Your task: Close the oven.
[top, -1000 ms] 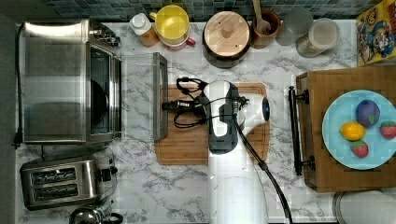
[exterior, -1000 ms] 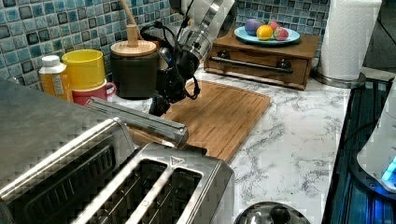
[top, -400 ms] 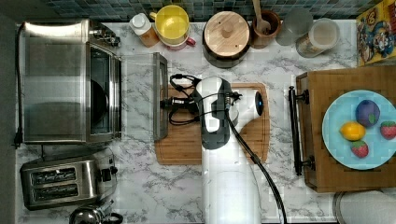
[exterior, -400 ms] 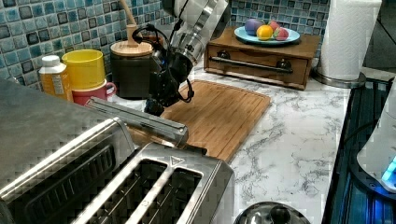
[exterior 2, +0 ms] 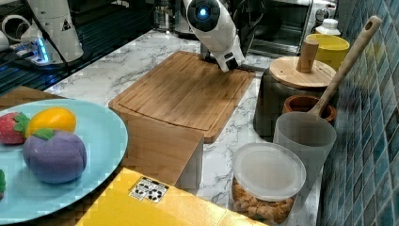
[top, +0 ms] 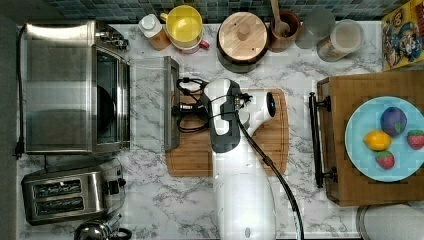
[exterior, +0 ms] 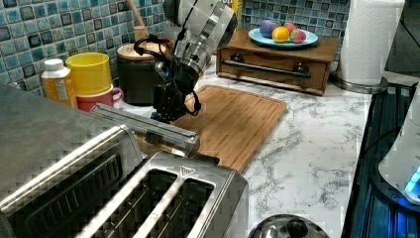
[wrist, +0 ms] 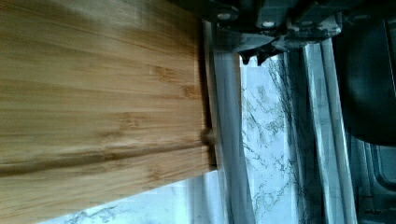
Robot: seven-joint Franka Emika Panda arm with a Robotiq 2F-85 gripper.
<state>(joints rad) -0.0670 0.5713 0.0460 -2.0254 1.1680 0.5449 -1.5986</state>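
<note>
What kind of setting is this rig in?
Most likely a home-style kitchen counter, possibly a mock-up. Signs: a white marble-patterned countertop against a blue-green mosaic tile backsplash, a boxy stainless-steel toaster oven with its glass door down, and a two-slot steel toaster beside it.

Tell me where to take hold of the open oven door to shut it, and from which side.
Take the steel bar handle along the free edge of the oven door. The door lies flat, hinged at the oven, so the handle gives the most leverage. Come from the cutting board side, where the pincer hangs, get under the bar and lift toward the oven.
</note>
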